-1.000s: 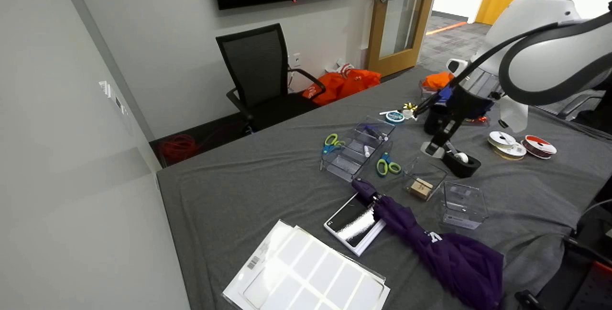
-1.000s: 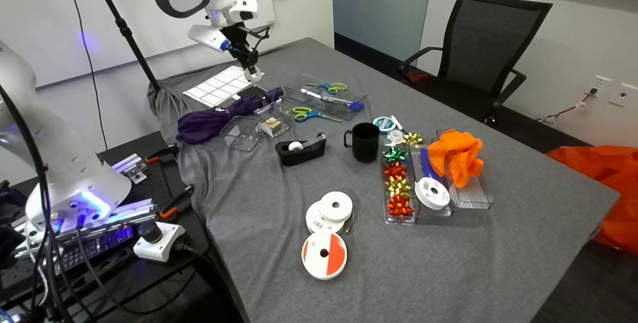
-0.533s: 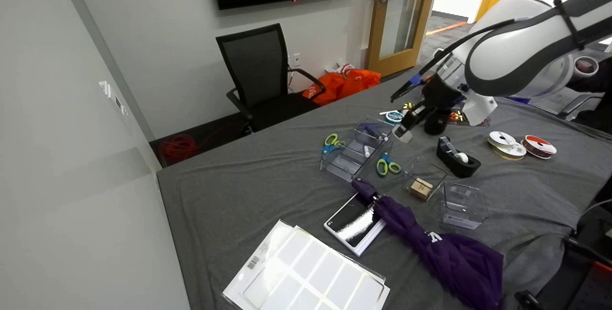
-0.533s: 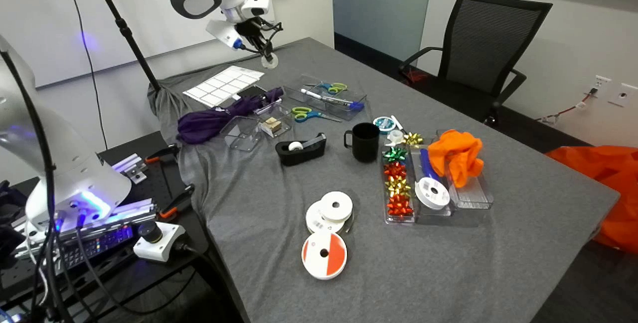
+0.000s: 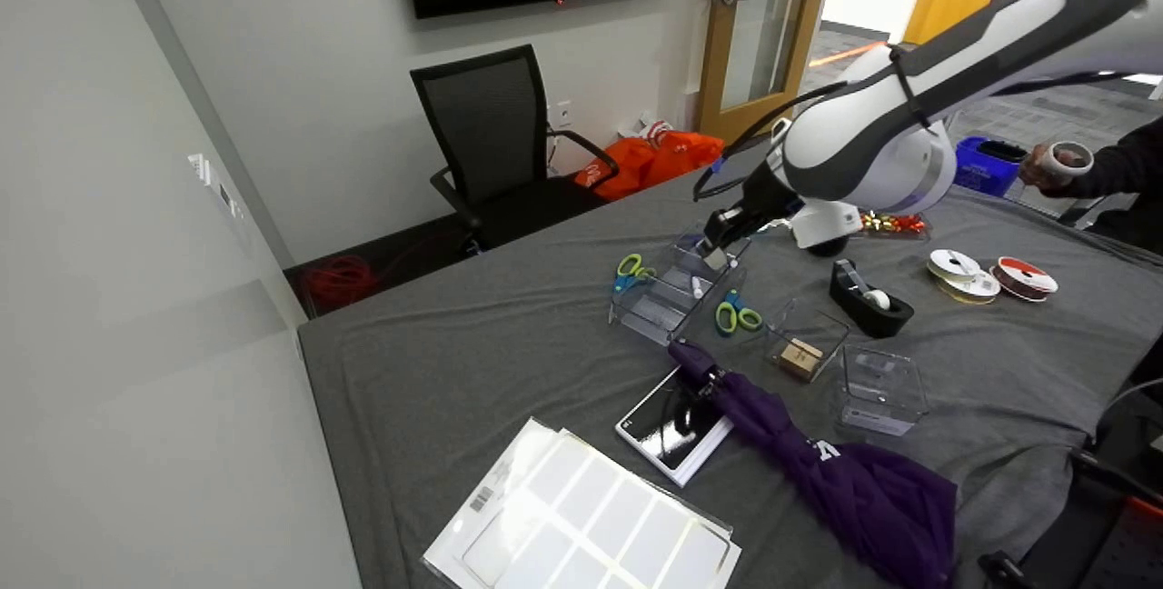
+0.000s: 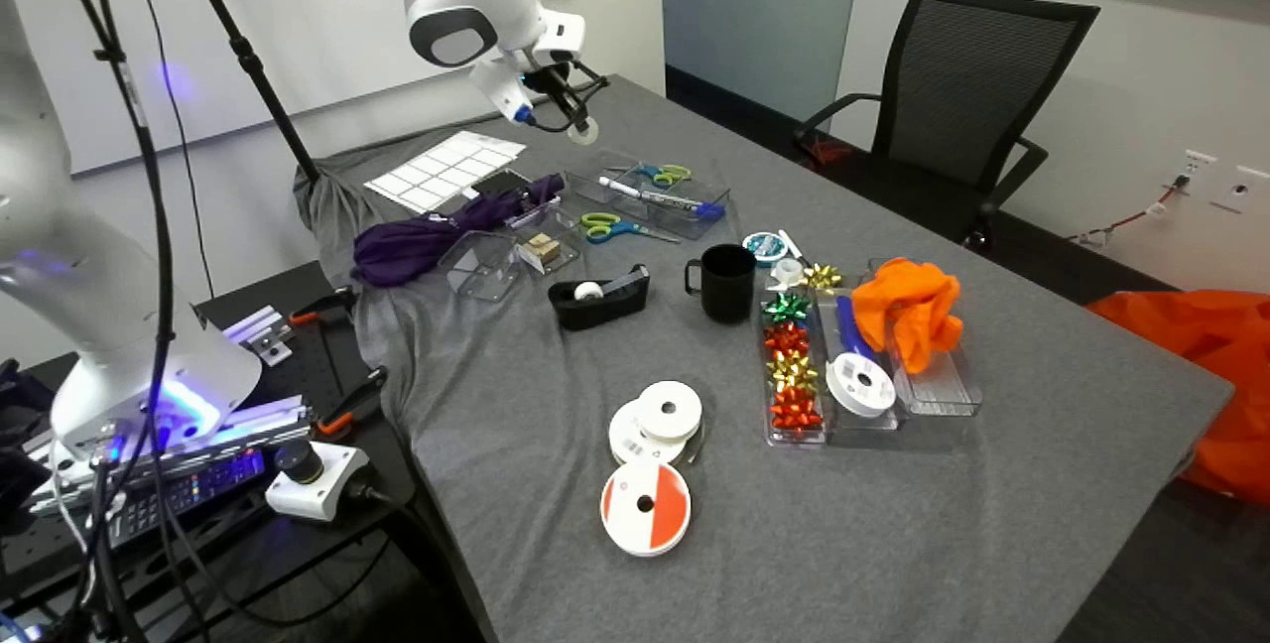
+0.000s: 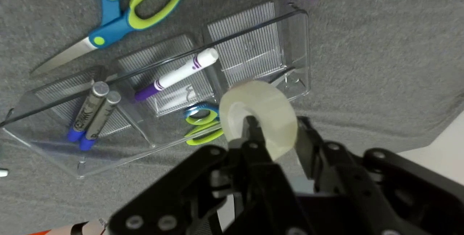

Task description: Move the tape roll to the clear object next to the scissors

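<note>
wrist view: scissors (image 7: pixel 113 28) lie on the bench (image 7: pixel 36 17), just beside the clear tray (image 7: pixel 250 52) — its long axis slants lower left to upper right. tape roll (image 7: pixel 279 106) clamped in the gripper (image 7: pixel 277 124), above the bench, overlapping the tray's lower-right edge here; most of the tray lies leftward — next move probably left, then down.

exteriors bright | white sheets (image 5: pixel 581 516): glare | wrist view: claw (image 7: pixel 277 126) blurred

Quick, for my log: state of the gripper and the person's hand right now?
Gripper: closed, holding the tape roll.
Person's hand: holding a pale ring-shaped object; exactly what cannot be told.
</note>
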Controlling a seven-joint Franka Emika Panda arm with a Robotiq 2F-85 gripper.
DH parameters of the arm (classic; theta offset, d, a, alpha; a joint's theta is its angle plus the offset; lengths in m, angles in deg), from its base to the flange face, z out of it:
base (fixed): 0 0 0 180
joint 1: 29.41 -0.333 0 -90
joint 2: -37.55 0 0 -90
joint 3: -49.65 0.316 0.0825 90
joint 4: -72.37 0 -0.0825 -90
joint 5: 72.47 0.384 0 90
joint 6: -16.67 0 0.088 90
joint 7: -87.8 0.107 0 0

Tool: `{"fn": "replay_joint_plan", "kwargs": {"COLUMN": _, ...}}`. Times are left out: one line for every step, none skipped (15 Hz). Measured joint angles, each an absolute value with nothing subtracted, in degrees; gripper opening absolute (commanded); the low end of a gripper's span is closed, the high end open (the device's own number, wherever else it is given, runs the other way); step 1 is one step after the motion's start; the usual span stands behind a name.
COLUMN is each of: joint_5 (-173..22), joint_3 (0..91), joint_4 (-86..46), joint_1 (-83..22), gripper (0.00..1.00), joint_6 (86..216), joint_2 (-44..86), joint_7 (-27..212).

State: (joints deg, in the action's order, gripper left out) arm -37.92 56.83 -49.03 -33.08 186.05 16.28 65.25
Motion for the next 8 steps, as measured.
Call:
{"fn": "replay_joint_plan", "kwargs": {"joint_5": -37.10, "joint_3": 57.30, "joint_4": -47.17, "joint_1": -32.84, "gripper": 0.07, "joint_6": 186.08, "joint_2": 14.27, "joint_7": 65.25}}
{"fn": "replay_joint_plan", "kwargs": {"joint_5": -36.19, "joint_3": 58.01, "joint_4": -45.27, "joint_1": -32.39, "gripper": 0.07, "joint_6": 186.08, "joint_2": 12.22, "joint_7": 65.22}}
{"fn": "replay_joint_plan", "kwargs": {"joint_5": -35.28, "joint_3": 58.94, "joint_4": -43.37, "joint_1": -31.74, "gripper": 0.07, "joint_6": 186.08, "joint_2": 10.26, "joint_7": 65.01}}
{"fn": "replay_joint_plan", "kwargs": {"joint_5": -34.28, "joint_3": 60.04, "joint_4": -41.52, "joint_1": -30.93, "gripper": 0.07, "joint_6": 186.08, "joint_2": 8.37, "joint_7": 64.67}}
{"fn": "replay_joint_plan", "kwargs": {"joint_5": -33.44, "joint_3": 61.20, "joint_4": -39.82, "joint_1": -30.08, "gripper": 0.07, "joint_6": 186.08, "joint_2": 6.64, "joint_7": 64.28}}
{"fn": "replay_joint_plan", "kwargs": {"joint_5": -32.88, "joint_3": 62.18, "joint_4": -38.24, "joint_1": -29.35, "gripper": 0.07, "joint_6": 186.08, "joint_2": 5.05, "joint_7": 63.96}}
{"fn": "replay_joint_plan", "kwargs": {"joint_5": -32.55, "joint_3": 63.09, "joint_4": -36.73, "joint_1": -28.68, "gripper": 0.07, "joint_6": 186.07, "joint_2": 3.47, "joint_7": 63.74}}
{"fn": "replay_joint_plan", "kwargs": {"joint_5": -32.42, "joint_3": 64.03, "joint_4": -35.28, "joint_1": -27.99, "gripper": 0.36, "joint_6": 186.06, "joint_2": 1.90, "joint_7": 63.50}}
